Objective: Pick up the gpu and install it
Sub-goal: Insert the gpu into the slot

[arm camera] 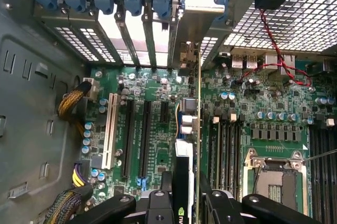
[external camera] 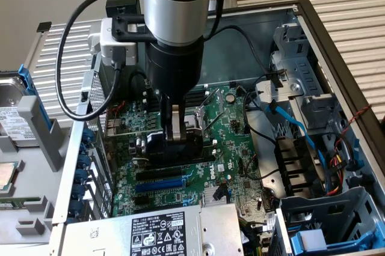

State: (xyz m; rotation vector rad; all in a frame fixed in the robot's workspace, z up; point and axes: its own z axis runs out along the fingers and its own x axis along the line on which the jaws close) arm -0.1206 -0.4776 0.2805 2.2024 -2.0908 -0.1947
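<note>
Gpu [external camera: 180, 148] upright on edge, low over the motherboard [external camera: 231, 148] slots inside the open case [external camera: 319, 27]. Arm [external camera: 177, 3] vertical, reaching straight down into the case. Gripper [external camera: 172, 131] fingers partly closed, clamped on the card's black shroud from both sides.

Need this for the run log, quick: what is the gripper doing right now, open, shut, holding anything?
Gripper: closed, holding the gpu, which stands on edge at the motherboard.

End effector [external camera: 175, 134] clamped on gpu [external camera: 194, 148] over green motherboard [external camera: 231, 148] inside open computer case [external camera: 243, 27]
</note>
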